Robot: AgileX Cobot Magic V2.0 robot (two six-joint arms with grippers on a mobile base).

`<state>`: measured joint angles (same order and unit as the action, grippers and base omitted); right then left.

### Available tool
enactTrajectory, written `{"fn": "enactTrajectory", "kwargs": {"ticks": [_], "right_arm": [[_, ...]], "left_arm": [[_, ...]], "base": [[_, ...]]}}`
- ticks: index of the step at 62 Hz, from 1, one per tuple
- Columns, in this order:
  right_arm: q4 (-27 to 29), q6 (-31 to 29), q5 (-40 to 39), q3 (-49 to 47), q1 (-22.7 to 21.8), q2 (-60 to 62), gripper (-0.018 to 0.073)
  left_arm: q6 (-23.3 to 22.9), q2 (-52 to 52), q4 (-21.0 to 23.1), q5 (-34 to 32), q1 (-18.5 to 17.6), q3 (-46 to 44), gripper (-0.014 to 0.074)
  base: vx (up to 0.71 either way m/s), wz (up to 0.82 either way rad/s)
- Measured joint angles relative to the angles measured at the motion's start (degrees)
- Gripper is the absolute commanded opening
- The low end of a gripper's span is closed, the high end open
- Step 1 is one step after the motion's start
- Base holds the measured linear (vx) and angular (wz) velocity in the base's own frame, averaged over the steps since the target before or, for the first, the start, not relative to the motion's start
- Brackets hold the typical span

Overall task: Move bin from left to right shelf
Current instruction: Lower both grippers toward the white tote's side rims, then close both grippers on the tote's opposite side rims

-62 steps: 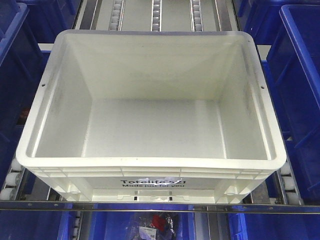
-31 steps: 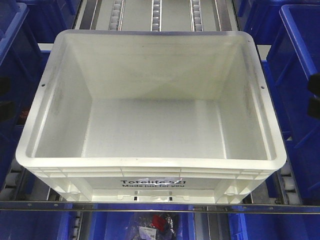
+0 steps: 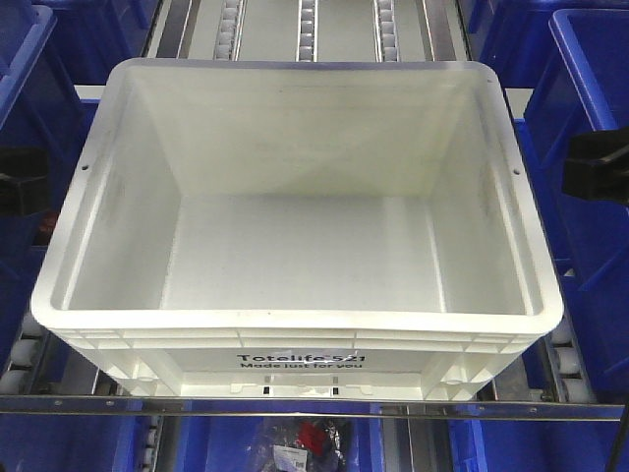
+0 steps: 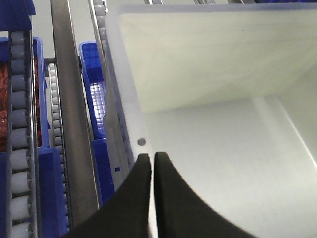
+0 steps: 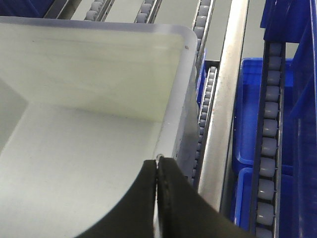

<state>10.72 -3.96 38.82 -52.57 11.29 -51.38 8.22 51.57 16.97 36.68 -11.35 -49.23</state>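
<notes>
Fingers (image 4: pixel 136 183) of the left gripper (image 4: pixel 151 154) are pressed together with only a sliver between them, their tips just short of a small hole (image 4: pixel 141 142) in the left rim of the bin (image 3: pixel 295 128). The right gripper (image 5: pixel 157 159) is likewise closed on nothing, pointing at the opposite rim. The white bin sits upright on the shelf's roller tracks (image 3: pixel 309 20), flanked by blue bins (image 3: pixel 595 88), with both grippers just outside its side walls.
</notes>
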Motion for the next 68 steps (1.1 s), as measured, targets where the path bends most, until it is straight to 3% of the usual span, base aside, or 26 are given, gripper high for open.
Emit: {"fn": "enactTrajectory", "kwargs": {"ticks": [10, 28, 36, 54, 59, 68], "right_arm": [[0.06, 0.00, 1.35, 0.00, 0.00, 0.00, -0.0008], [0.06, 0.00, 1.42, 0.00, 0.00, 0.00, 0.0041], [0.40, 0.00, 1.48, 0.00, 0.00, 0.00, 0.0171], [2.39, 0.00, 1.85, 0.00, 0.00, 0.00, 0.0671], [2.41, 0.00, 1.90, 0.00, 0.00, 0.00, 0.0732], [2.47, 0.05, 1.80, 0.00, 0.00, 0.00, 0.0719]], "left_arm": [[-0.47, 2.77, -2.35, 5.10, 0.00, -5.09, -0.0001], [-1.52, 7.22, -2.63, 7.40, 0.00, -5.99, 0.0024], [-1.52, 7.16, -2.68, 7.29, 0.00, -5.99, 0.0110], [0.00, 7.16, -2.74, 7.17, 0.00, -5.99, 0.0455], [0.06, 7.16, -2.74, 7.08, 0.00, -5.99, 0.0530], [0.11, 7.16, -2.74, 6.93, 0.00, -5.99, 0.0574]], "base": [[0.00, 0.00], [0.00, 0.00], [0.00, 0.00], [0.00, 0.00], [0.00, 0.00], [0.00, 0.00]]}}
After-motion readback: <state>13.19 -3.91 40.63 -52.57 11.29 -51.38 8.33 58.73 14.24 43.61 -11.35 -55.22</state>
